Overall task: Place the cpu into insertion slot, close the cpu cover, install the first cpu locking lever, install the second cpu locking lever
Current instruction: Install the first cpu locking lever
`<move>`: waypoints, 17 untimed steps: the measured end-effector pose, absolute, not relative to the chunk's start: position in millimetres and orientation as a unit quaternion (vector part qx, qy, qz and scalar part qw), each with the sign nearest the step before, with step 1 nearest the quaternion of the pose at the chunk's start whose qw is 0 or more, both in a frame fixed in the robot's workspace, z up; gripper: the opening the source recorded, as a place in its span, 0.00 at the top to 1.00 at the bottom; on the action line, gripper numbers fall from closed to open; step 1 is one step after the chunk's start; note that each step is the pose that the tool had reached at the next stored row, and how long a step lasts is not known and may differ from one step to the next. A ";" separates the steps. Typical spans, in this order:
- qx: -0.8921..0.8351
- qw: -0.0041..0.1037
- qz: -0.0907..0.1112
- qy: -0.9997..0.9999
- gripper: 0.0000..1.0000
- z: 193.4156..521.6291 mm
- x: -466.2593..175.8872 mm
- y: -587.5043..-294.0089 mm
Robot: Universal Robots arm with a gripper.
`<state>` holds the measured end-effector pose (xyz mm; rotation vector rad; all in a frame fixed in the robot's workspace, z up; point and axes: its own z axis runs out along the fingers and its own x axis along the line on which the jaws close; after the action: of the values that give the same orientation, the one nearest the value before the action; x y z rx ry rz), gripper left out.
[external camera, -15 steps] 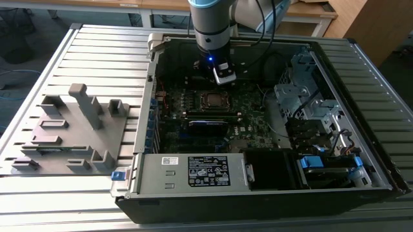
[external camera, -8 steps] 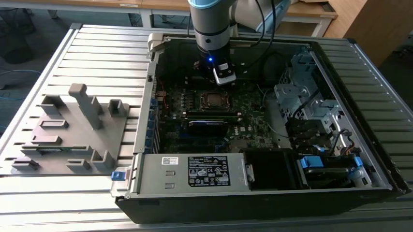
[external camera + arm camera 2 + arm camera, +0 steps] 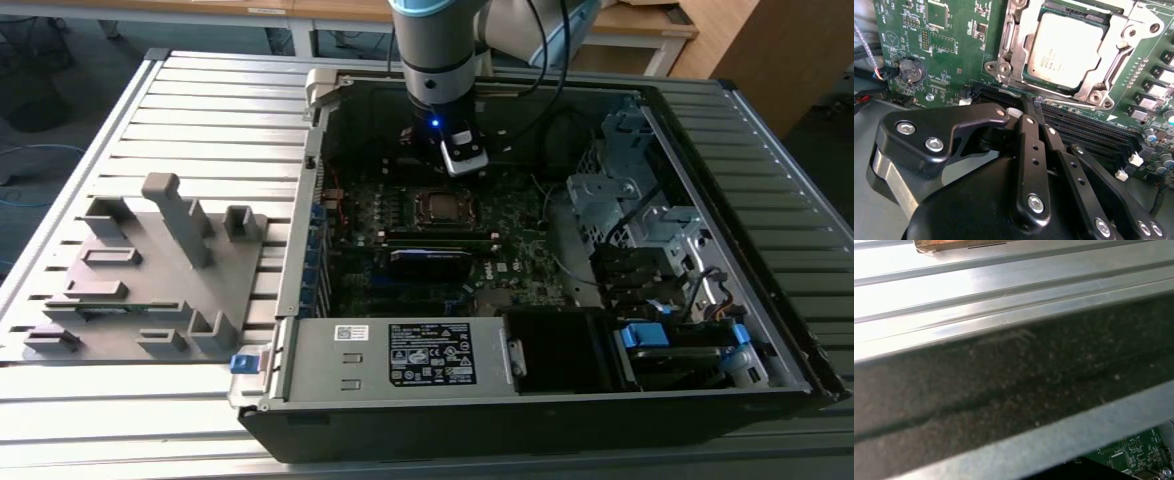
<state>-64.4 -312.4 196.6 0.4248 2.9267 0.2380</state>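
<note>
The cpu [image 3: 1065,49] lies flat in its socket on the green motherboard [image 3: 949,50]; in the exterior view the cpu [image 3: 441,205] sits mid-board. The silvery cpu cover [image 3: 1108,56] is down around it, its window showing the chip's top. A thin lever [image 3: 1064,102] runs along the socket edge closest to my fingers. My gripper [image 3: 1033,104] is shut with nothing between its black fingers [image 3: 1029,135]; the tips sit just off that socket edge, over the memory slots. In the exterior view the gripper [image 3: 461,160] hangs inside the case just behind the socket.
The open computer case [image 3: 534,415] lies on a slatted metal table [image 3: 200,100]. A labelled power box [image 3: 400,355] fills its front, drive cages [image 3: 627,200] and cables its exterior-view right. A grey fixture [image 3: 147,270] stands outside on the left. The case wall [image 3: 1004,385] is close.
</note>
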 end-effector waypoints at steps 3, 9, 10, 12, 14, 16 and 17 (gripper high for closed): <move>0.143 0.087 0.079 0.983 0.90 195.9 -64.4 -312.5; 0.142 0.087 0.078 0.983 0.90 194.6 -64.4 -312.4; 0.142 0.087 0.078 0.983 0.90 194.4 -64.4 -312.4; 0.142 0.088 0.077 0.983 0.90 194.0 -64.4 -312.5; 0.142 0.088 0.076 0.983 0.90 193.6 -64.4 -312.5; 0.142 0.088 0.074 0.983 0.90 193.1 -64.4 -312.5; 0.142 0.088 0.074 0.983 0.90 192.8 -64.4 -312.4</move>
<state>-64.4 -312.4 192.8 0.4231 2.9267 0.2195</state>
